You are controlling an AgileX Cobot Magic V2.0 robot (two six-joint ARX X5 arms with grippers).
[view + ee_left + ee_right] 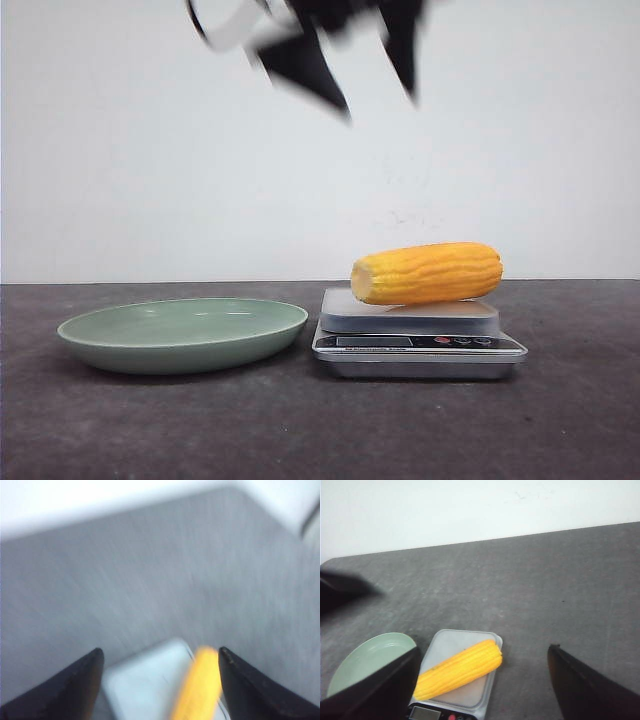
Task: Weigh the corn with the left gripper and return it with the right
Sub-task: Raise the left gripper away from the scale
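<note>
The corn, a yellow-orange cob piece with its paler cut end to the left, lies across the top of a small silver kitchen scale. My left gripper is blurred high above the scale, open and empty. In the left wrist view the open gripper frames the blurred corn and the scale far below. My right gripper is open and empty, high over the table, with the corn seen between its fingers. It does not show in the front view.
An empty green plate sits left of the scale, close to it; it also shows in the right wrist view. The table is dark grey with a white wall behind. A blurred dark arm part crosses the right wrist view's edge.
</note>
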